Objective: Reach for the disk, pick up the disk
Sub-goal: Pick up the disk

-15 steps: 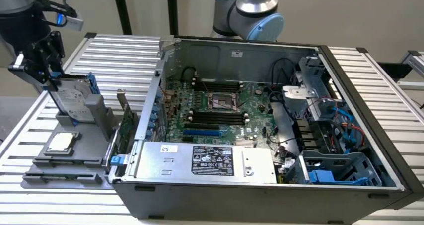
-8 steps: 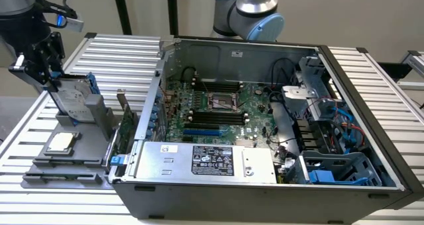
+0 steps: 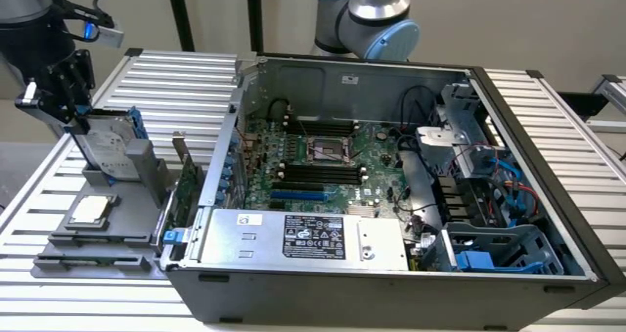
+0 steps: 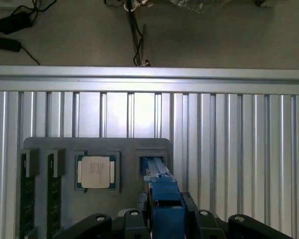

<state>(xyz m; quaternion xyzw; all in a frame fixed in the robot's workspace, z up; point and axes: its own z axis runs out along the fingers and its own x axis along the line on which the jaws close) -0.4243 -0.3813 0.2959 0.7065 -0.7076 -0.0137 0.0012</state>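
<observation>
The disk stands on edge in a slot of the grey holder at the exterior view's left, its silver body clipped in a blue frame. My gripper comes down on its top edge from above. In the wrist view the blue frame of the disk runs from the holder's slot up between my black fingers, which press against both sides of it. The gripper is shut on the disk. The disk's lower end sits at the slot.
A small square silver chip lies in the holder next to the disk, also seen as the chip. Two memory sticks stand in the holder. An open computer case with a silver power supply occupies the slatted metal table.
</observation>
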